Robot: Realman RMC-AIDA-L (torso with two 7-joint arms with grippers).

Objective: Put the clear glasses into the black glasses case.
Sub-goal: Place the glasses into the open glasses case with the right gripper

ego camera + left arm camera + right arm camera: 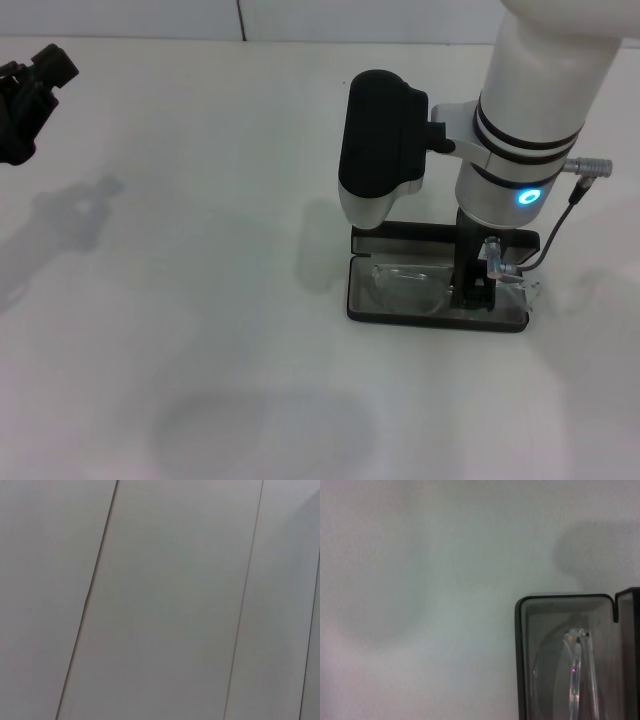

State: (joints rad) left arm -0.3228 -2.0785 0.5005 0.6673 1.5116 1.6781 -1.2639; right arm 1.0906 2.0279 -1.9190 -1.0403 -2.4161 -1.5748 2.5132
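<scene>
Transparent plastic wraparound glasses [415,285], light, slick and best pinched at the bridge, lie in the matte black hinged case [437,318] under the right gripper [472,290], whose finger state I cannot tell.

Bright, even overhead light; soft shadows on the table [200,330] at 7 and 9 o'clock. Right wrist view blurred, hazy.

Your right gripper [474,292] is down inside the open black glasses case [365,300] — raised lid behind it, clear glasses [410,284] under the gripper. Bare table [200,300] all round the case; the left gripper [30,85] is well apart.
</scene>
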